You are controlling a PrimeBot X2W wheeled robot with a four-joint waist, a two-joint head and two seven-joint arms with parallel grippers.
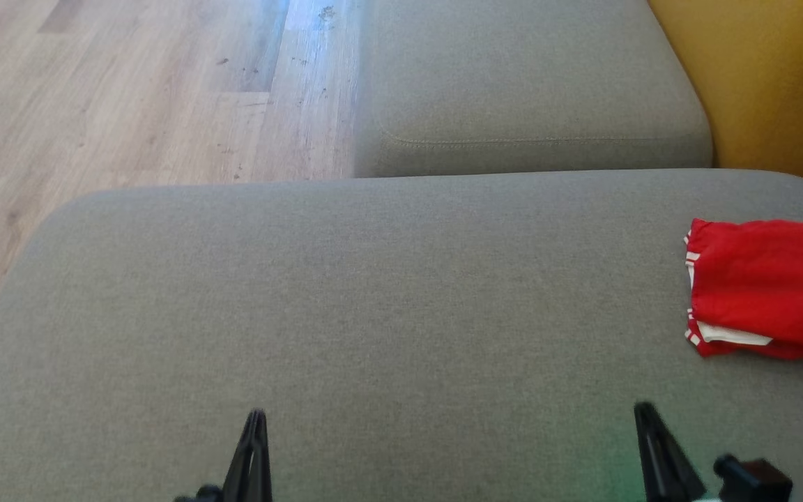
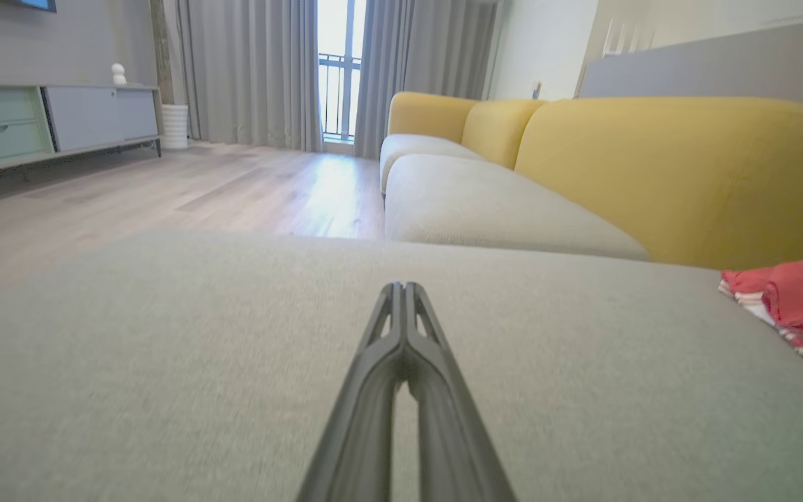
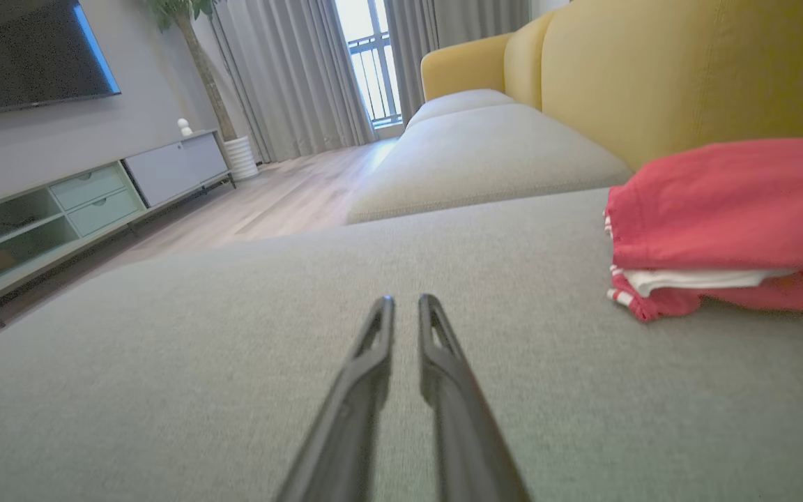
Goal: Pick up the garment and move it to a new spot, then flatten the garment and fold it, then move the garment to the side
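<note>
Ahead and right of the right gripper (image 3: pixel 403 300): folded red garment (image 3: pixel 722 209) on sofa seat (image 1: pixel 373 293); this gripper narrowly parted, empty; left gripper (image 2: pixel 401 284) farther, pressed together.

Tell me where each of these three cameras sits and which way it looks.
Head view: up on the robot's head, looking down at the grey cushion; left fingers and right fingers rise from the bottom edge.
Left wrist view: on the left wrist, looking along the left fingers across the cushion toward the curtains.
Right wrist view: on the right wrist, looking along the right fingers the same way.
Shared: all three show the folded red garment at the right.
</note>
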